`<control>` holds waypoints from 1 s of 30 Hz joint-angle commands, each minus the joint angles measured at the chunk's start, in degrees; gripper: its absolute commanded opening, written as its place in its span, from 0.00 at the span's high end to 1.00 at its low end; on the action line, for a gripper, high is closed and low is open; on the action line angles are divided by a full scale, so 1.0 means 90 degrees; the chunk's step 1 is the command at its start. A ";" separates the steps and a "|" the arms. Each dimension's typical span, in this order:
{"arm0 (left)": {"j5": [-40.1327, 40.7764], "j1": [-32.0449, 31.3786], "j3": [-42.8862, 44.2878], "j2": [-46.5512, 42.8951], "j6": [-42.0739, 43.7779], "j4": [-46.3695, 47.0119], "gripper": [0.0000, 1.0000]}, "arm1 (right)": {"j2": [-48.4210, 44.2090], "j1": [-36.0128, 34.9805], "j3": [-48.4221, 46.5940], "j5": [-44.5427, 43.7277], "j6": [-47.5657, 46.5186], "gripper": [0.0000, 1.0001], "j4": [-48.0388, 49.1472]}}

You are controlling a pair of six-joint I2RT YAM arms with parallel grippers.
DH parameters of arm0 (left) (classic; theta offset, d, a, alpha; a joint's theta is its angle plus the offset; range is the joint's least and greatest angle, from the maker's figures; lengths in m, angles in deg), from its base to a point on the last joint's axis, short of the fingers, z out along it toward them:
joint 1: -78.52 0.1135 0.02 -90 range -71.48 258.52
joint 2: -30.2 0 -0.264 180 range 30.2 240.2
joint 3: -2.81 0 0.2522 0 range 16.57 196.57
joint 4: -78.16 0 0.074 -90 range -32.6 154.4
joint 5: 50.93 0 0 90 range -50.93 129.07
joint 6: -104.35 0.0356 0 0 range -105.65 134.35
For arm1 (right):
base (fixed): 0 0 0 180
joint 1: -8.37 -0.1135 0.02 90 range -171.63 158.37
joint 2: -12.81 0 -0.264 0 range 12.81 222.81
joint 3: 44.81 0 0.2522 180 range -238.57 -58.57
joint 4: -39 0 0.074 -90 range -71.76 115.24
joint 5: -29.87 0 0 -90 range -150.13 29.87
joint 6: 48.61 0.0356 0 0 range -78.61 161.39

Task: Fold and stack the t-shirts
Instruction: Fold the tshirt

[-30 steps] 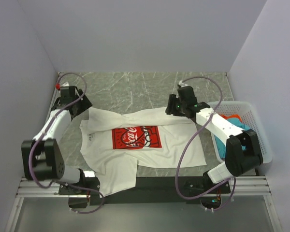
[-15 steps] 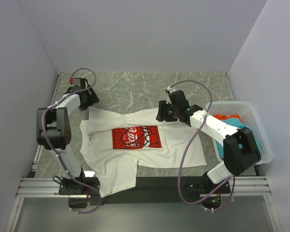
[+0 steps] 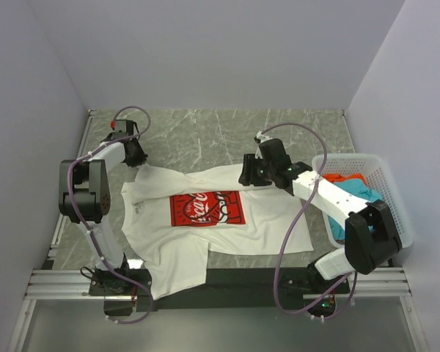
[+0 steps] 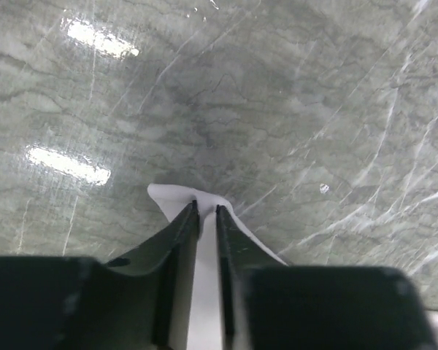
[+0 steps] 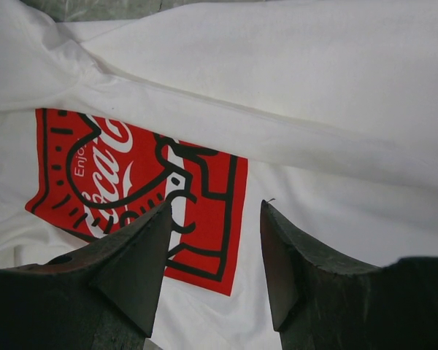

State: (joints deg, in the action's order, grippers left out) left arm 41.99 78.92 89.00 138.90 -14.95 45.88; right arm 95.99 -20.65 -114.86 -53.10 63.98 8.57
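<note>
Two end effectors: left (image 4: 205,211) pinches the white t-shirt (image 3: 227,220); right (image 5: 215,211) hovers spread above it.

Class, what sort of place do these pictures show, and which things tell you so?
Probably a robot test cell, not a home: plain walls box in a marble-patterned table, with a white t-shirt spread between two bolted arms and a basket alongside.

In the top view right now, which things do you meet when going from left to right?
left gripper → white t-shirt → right gripper → basket
</note>
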 commanded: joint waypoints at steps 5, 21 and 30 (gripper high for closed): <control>0.0066 -0.0151 0.0020 -0.0104 0.0315 -0.0042 0.99 | -0.0365 -0.0038 0.0141 -0.0117 -0.0147 0.42 0.0016; -0.0734 -0.0855 -0.2263 -0.3687 -0.0493 -0.1398 0.99 | -0.1273 -0.0047 0.0424 -0.0507 -0.0118 0.41 -0.0199; -0.2091 -0.0865 -0.4081 -0.5876 -0.1578 -0.1887 0.99 | -0.1722 -0.0038 0.0561 -0.0537 0.0039 0.41 -0.0277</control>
State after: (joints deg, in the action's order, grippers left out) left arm 29.62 71.19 54.81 90.47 -23.93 30.88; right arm 82.89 -20.65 -110.51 -57.10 63.63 6.30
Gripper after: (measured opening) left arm 0.013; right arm 0.590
